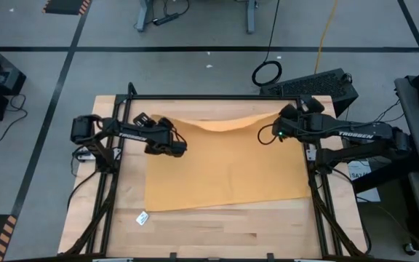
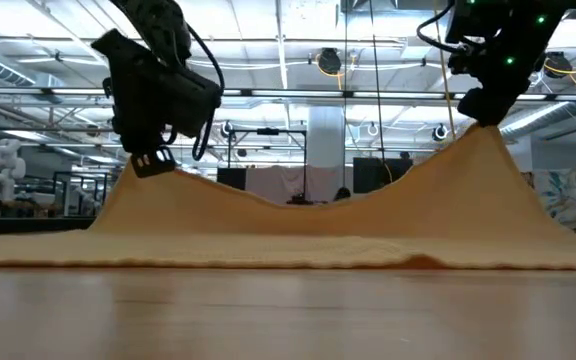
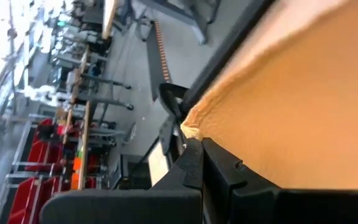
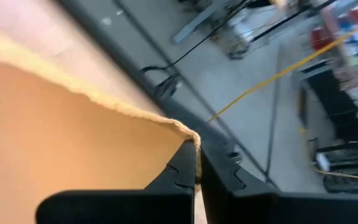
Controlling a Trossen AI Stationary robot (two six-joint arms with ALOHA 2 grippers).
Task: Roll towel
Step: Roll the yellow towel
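The mustard-yellow towel (image 1: 224, 171) lies spread on the wooden table, with its near part flat. Its two far corners are raised, and the far edge (image 1: 224, 124) sags between them. My left gripper (image 1: 179, 148) is shut on the far left corner. My right gripper (image 1: 294, 111) is shut on the far right corner, and the low view shows this corner higher than the left one. In the low view the towel (image 2: 298, 235) rises to a peak under each gripper. My left gripper pinches the towel's far left corner (image 3: 191, 129) between its two fingers, right at the cloth's edge. It comes slanting down from the table's left side. The corner is lifted off the table and the cloth slopes down from it (image 2: 168, 185). My right gripper pinches the towel's far right corner (image 4: 188, 132) between its two fingers, at the very tip of the cloth. It reaches in slanting down from the table's right side. The corner is held up clear and the cloth falls away from it in a tent (image 2: 483, 160).
A black frame (image 1: 217, 97) runs around the table's far and side edges. A small white tag (image 1: 142, 217) lies on the bare wood near the towel's near left corner. A black box sits beyond the far right corner.
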